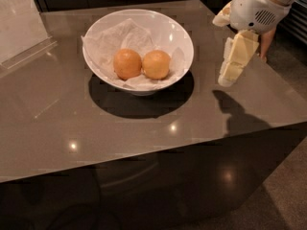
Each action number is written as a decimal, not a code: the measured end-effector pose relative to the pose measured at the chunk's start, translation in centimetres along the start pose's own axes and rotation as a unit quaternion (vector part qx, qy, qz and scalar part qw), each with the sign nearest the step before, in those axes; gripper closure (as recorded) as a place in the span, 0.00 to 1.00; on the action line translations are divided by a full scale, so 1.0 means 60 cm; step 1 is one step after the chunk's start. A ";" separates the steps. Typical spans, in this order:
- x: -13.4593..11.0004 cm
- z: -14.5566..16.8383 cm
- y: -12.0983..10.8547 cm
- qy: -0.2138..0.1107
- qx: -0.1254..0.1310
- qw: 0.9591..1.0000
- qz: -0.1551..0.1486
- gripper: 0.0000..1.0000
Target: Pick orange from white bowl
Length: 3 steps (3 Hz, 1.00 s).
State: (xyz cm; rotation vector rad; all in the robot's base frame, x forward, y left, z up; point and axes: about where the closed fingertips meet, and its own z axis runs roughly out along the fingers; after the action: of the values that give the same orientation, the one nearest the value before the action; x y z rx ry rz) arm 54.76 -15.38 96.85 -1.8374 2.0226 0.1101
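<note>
The task's orange, a round, matte, yellow-orange fruit (pixel 156 64), lies in the middle of the wide, shallow, glossy white bowl (pixel 165 25). It sits on crumpled white paper (pixel 115 35) and touches its twin, a slightly deeper, redder orange fruit (pixel 127 63), which is at its 9 o'clock. My cream-coloured gripper (pixel 228 75) hangs pointing down at the bowl's 3 o'clock. It is outside the rim, well apart from it, and above the glossy grey-brown surface (pixel 57 128). The gripper is fully open.

I judge the step in hand to be the approach. I would carry the gripper towards 9 o'clock, keeping it high enough to clear the rim, and stop over the paler fruit rather than over the seam where the two meet. Then I would come straight down and close along the 12-to-6 line, so nothing has to wedge in between the fruits.

The peel looks dull and should give a fair hold, but a sphere rolls out of an off-centre pinch, so I would grip across its widest part. The paper is loose and creased and could get caught or lift with the fruit. The bowl's wall is slick and curved, so a nudged orange would likely roll back to the bottom. A clear plastic stand (pixel 24 37) sits at the bowl's 10 o'clock, off my path.
</note>
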 end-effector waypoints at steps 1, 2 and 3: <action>-0.034 0.049 -0.041 -0.028 -0.028 0.999 -0.013 0.00; -0.072 0.096 -0.079 -0.048 -0.050 0.997 -0.027 0.00; -0.076 0.099 -0.087 -0.052 -0.043 0.997 -0.027 0.00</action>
State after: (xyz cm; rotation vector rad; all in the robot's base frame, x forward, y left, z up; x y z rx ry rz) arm 61.49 -9.89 94.07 -1.8941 1.9233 0.2761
